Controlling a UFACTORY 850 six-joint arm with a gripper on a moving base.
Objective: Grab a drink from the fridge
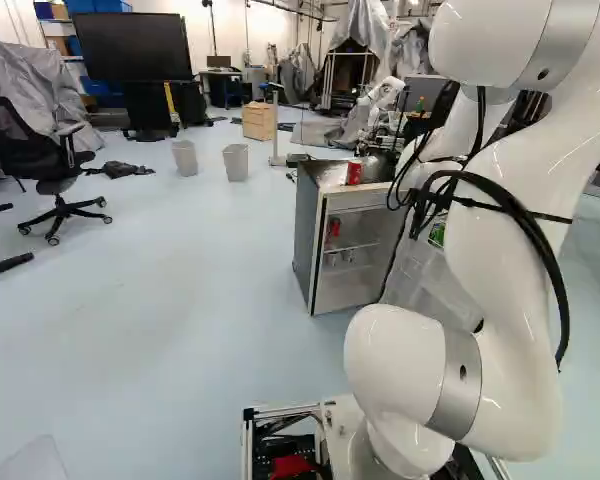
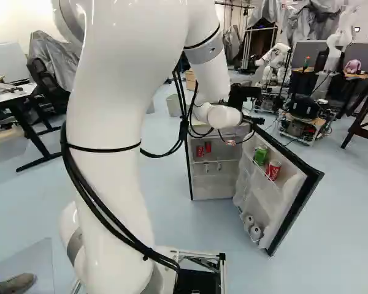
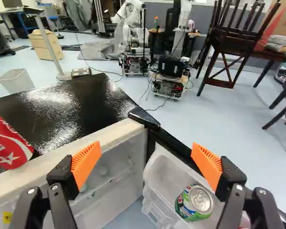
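Note:
My gripper [image 2: 233,141] hangs by the top of the fridge doorway in the right base view. In the wrist view the gripper [image 3: 147,157] stands open, nothing between its pads. The fridge [image 1: 307,240] has its door [image 2: 297,205] swung wide. A green can [image 2: 260,154] and a red can [image 2: 273,169] stand in the door's upper rack; the wrist view shows the green can [image 3: 194,202] below, nearer one finger. Another red can [image 1: 353,172] is on the fridge top, off the other finger's side in the wrist view. Red cans [image 2: 203,149] also show inside.
The black fridge top [image 3: 62,112] and the door's dark upper edge [image 3: 176,150] lie close to the fingers. Silvery cans [image 2: 252,226] sit in the low door rack. Farther off are another robot [image 3: 133,28], wooden chairs [image 3: 229,43] and two bins [image 1: 235,162].

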